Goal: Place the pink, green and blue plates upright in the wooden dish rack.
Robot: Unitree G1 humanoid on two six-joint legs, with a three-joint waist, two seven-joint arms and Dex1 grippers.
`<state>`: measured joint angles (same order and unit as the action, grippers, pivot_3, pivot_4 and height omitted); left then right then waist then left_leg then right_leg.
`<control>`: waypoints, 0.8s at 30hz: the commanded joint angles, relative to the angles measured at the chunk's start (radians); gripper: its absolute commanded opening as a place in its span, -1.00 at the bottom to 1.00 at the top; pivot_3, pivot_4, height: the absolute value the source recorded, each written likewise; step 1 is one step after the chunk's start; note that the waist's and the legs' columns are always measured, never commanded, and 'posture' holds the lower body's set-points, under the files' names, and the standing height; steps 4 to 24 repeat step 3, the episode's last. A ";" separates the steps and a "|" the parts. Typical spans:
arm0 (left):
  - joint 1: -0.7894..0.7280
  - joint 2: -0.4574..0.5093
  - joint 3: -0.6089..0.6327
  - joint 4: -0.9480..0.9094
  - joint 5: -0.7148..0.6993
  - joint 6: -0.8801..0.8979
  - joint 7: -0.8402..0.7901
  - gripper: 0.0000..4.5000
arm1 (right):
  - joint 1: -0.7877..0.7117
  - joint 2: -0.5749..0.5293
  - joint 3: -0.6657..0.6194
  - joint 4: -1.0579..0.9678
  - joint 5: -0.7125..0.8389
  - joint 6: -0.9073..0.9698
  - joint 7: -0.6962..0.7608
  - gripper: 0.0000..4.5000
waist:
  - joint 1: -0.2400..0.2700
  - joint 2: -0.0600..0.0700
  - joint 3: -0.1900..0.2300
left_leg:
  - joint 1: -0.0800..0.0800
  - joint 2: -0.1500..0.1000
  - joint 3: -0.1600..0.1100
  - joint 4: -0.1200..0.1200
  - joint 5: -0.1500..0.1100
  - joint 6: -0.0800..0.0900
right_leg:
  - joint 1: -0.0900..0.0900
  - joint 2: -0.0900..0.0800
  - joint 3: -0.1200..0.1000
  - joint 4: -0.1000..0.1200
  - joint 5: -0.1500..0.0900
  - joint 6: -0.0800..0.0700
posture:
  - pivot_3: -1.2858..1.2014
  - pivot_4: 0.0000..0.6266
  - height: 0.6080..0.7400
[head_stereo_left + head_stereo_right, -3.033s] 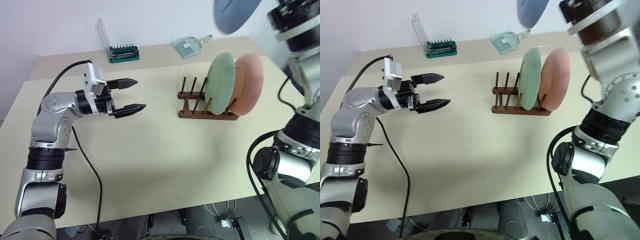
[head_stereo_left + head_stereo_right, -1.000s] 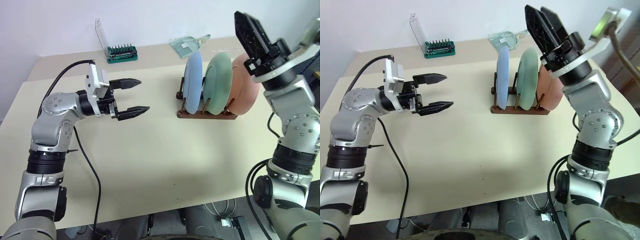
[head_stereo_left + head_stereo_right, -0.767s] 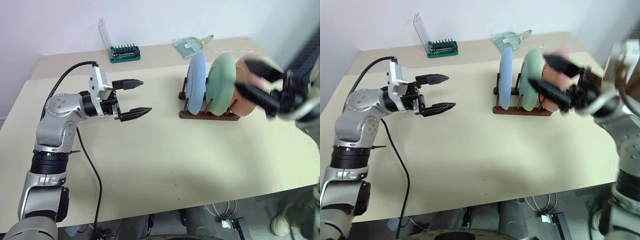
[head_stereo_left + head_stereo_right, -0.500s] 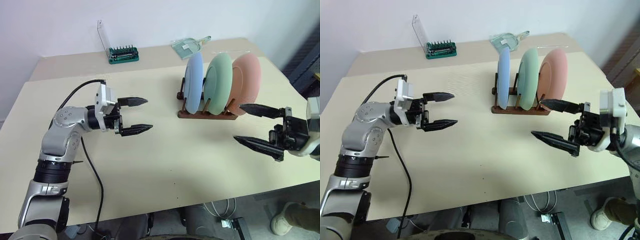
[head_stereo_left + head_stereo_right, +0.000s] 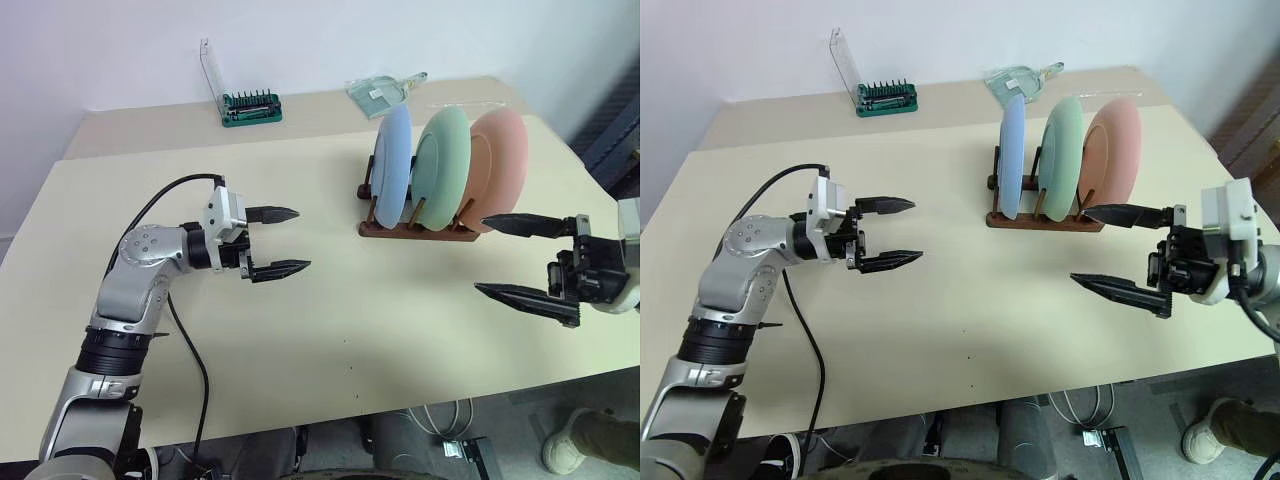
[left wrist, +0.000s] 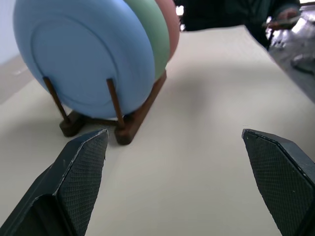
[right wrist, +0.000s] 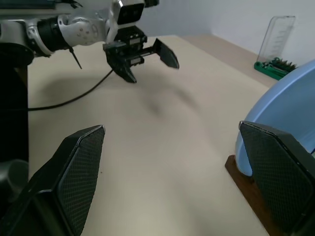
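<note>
The blue plate (image 5: 393, 165), the green plate (image 5: 440, 165) and the pink plate (image 5: 505, 155) stand upright side by side in the wooden dish rack (image 5: 415, 228) at the table's back right. My left gripper (image 5: 302, 239) hovers open and empty over the table's left half, pointing toward the rack. In front of the rack and to its right, my right gripper (image 5: 480, 254) is open and empty, pointing left. The left wrist view shows the blue plate (image 6: 83, 54) held between the rack's pegs (image 6: 114, 101).
A green screwdriver-bit holder (image 5: 251, 105) with a clear lid and a clear scoop (image 5: 380, 90) sit along the table's far edge. A black cable (image 5: 185, 340) trails from my left arm over the front edge. A person's shoe (image 5: 590, 450) shows on the floor at the right.
The blue plate now stands in the rack, released by my right gripper. That gripper has swung down from above the rack and now points left. My left gripper sank a little.
</note>
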<state>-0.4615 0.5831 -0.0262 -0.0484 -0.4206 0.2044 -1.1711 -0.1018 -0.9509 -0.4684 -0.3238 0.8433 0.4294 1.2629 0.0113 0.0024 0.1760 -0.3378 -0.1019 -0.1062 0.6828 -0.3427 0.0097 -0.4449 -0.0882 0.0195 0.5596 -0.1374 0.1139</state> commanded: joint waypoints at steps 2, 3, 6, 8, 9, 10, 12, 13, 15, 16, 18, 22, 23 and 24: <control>0.016 0.030 0.022 -0.050 0.011 -0.032 0.011 1.00 | -0.080 0.032 0.056 0.030 -0.030 -0.044 -0.006 0.98 | 0.001 0.000 0.000 | 0.000 0.000 0.000 0.000 0.000 0.000 | 0.000 0.000 0.000 0.000 0.000 0.000 | 0.03 -0.52 1.00; 0.012 0.027 0.024 -0.044 0.015 -0.042 0.020 1.00 | -0.085 0.041 0.068 0.035 -0.042 -0.054 -0.007 0.98 | 0.001 0.000 0.000 | 0.000 0.000 0.000 0.000 0.000 0.000 | 0.000 0.000 0.000 0.000 0.000 0.000 | 0.03 -0.52 1.00; 0.012 0.027 0.024 -0.044 0.015 -0.042 0.020 1.00 | -0.085 0.041 0.068 0.035 -0.042 -0.054 -0.007 0.98 | 0.001 0.000 0.000 | 0.000 0.000 0.000 0.000 0.000 0.000 | 0.000 0.000 0.000 0.000 0.000 0.000 | 0.03 -0.52 1.00; 0.012 0.027 0.024 -0.044 0.015 -0.042 0.020 1.00 | -0.085 0.041 0.068 0.035 -0.042 -0.054 -0.007 0.98 | 0.001 0.000 0.000 | 0.000 0.000 0.000 0.000 0.000 0.000 | 0.000 0.000 0.000 0.000 0.000 0.000 | 0.03 -0.52 1.00; 0.012 0.027 0.024 -0.044 0.015 -0.042 0.020 1.00 | -0.085 0.041 0.068 0.035 -0.042 -0.054 -0.007 0.98 | 0.001 0.000 0.000 | 0.000 0.000 0.000 0.000 0.000 0.000 | 0.000 0.000 0.000 0.000 0.000 0.000 | 0.03 -0.52 1.00; 0.012 0.027 0.024 -0.044 0.015 -0.042 0.020 1.00 | -0.085 0.041 0.068 0.035 -0.042 -0.054 -0.007 0.98 | 0.001 0.000 0.000 | 0.000 0.000 0.000 0.000 0.000 0.000 | 0.000 0.000 0.000 0.000 0.000 0.000 | 0.03 -0.52 1.00; 0.012 0.027 0.024 -0.044 0.015 -0.042 0.020 1.00 | -0.085 0.041 0.068 0.035 -0.042 -0.054 -0.007 0.98 | 0.001 0.000 0.000 | 0.000 0.000 0.000 0.000 0.000 0.000 | 0.000 0.000 0.000 0.000 0.000 0.000 | 0.03 -0.52 1.00; 0.012 0.027 0.024 -0.044 0.015 -0.042 0.020 1.00 | -0.085 0.041 0.068 0.035 -0.042 -0.054 -0.007 0.98 | 0.001 0.000 0.000 | 0.000 0.000 0.000 0.000 0.000 0.000 | 0.000 0.000 0.000 0.000 0.000 0.000 | 0.03 -0.52 1.00; 0.012 0.027 0.024 -0.044 0.015 -0.042 0.020 1.00 | -0.085 0.041 0.068 0.035 -0.042 -0.054 -0.007 0.98 | 0.001 0.000 0.000 | 0.000 0.000 0.000 0.000 0.000 0.000 | 0.000 0.000 0.000 0.000 0.000 0.000 | 0.03 -0.52 1.00; 0.012 0.027 0.024 -0.044 0.015 -0.042 0.020 1.00 | -0.085 0.041 0.068 0.035 -0.042 -0.054 -0.007 0.98 | 0.001 0.000 0.000 | 0.000 0.000 0.000 0.000 0.000 0.000 | 0.000 0.000 0.000 0.000 0.000 0.000 | 0.03 -0.52 1.00; 0.012 0.027 0.024 -0.044 0.015 -0.042 0.020 1.00 | -0.085 0.041 0.068 0.035 -0.042 -0.054 -0.007 0.98 | 0.001 0.000 0.000 | 0.000 0.000 0.000 0.000 0.000 0.000 | 0.000 0.000 0.000 0.000 0.000 0.000 | 0.03 -0.52 1.00; 0.012 0.027 0.024 -0.044 0.015 -0.042 0.020 1.00 | -0.085 0.041 0.068 0.035 -0.042 -0.054 -0.007 0.98 | 0.001 0.000 0.000 | 0.000 0.000 0.000 0.000 0.000 0.000 | 0.000 0.000 0.000 0.000 0.000 0.000 | 0.03 -0.52 1.00; 0.012 0.027 0.024 -0.044 0.015 -0.042 0.020 1.00 | -0.085 0.041 0.068 0.035 -0.042 -0.054 -0.007 0.98 | 0.001 0.000 0.000 | 0.000 0.000 0.000 0.000 0.000 0.000 | 0.000 0.000 0.000 0.000 0.000 0.000 | 0.03 -0.52 1.00; 0.012 0.027 0.024 -0.044 0.015 -0.042 0.020 1.00 | -0.085 0.041 0.068 0.035 -0.042 -0.054 -0.007 0.98 | 0.001 0.000 0.000 | 0.000 0.000 0.000 0.000 0.000 0.000 | 0.000 0.000 0.000 0.000 0.000 0.000 | 0.03 -0.52 1.00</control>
